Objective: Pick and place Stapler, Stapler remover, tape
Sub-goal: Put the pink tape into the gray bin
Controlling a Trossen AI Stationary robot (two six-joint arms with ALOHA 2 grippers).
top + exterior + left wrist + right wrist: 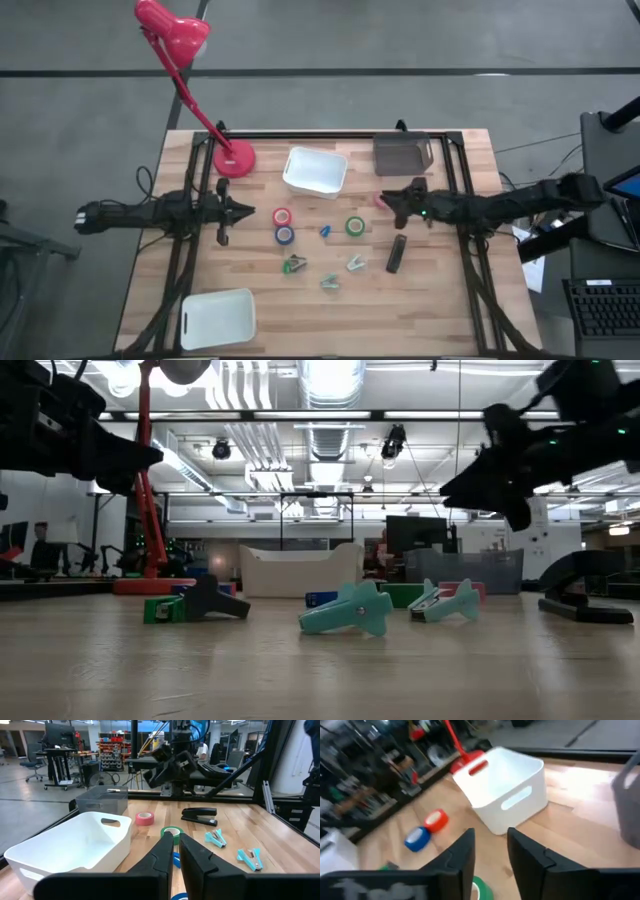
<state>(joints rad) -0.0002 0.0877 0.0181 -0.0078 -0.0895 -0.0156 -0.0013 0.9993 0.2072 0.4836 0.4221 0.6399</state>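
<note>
stapler [397, 254]: lying flat on the wooden table [450, 310], right half, long axis running roughly toward/away from the near edge with a slight lean. Shows as a dark wedge at the far right in the low view.

right gripper [396, 205]: hovering up off the table, just behind the stapler on the far side, close to the pink tape. Fingers a little apart, nothing between them, going by the right wrist view.

which way to go: stapler sits toward the near edge from those fingertips, a touch outward. Looks like a short pull back and a drop, not a reach across.

grip angle: probably wants the fingers closing across the narrow width, so turned square to that long axis.

left gripper [238, 210]: parked over the left half beside the red lamp [235, 158] base, well apart from the stapler. Fingers nearly together, only a thin gap, empty. Not the arm for this one.

tape: red [283, 216] and blue [284, 235] rolls touching mid-table, nearer the left fingers; green [355, 226] between the two arms; pink [381, 199] just beside the right gripper, mostly hidden from above.

staple removers [355, 263]: teal ones scattered near the middle, toward the near edge; a darker one [293, 265] further left.

bins: white bin [315, 171] at the back centre, grey one [402, 156] behind the right arm, another white one [218, 319] front left. Can't tell which is the target.
</note>
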